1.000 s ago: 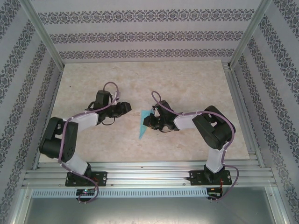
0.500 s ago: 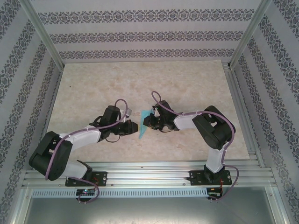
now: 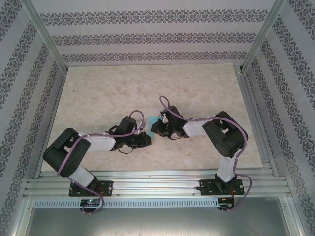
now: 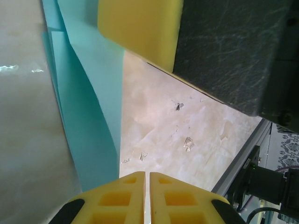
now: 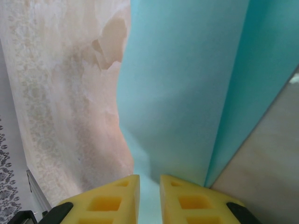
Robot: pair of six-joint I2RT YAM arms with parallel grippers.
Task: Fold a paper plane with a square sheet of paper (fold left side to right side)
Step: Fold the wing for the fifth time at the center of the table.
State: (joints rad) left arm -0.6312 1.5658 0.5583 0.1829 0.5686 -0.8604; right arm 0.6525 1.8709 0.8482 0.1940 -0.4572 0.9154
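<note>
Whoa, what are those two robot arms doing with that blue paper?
They are folding it into a plane. The right gripper rests over the blue paper, already creased into a narrow shape, near the middle of the table. The left gripper sits close beside it, fingers closed next to the paper's edge. Whether it grips the paper is unclear.

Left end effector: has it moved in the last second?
Yes. The left end effector swung right and closer to the near rail, coming up to the paper.
</note>
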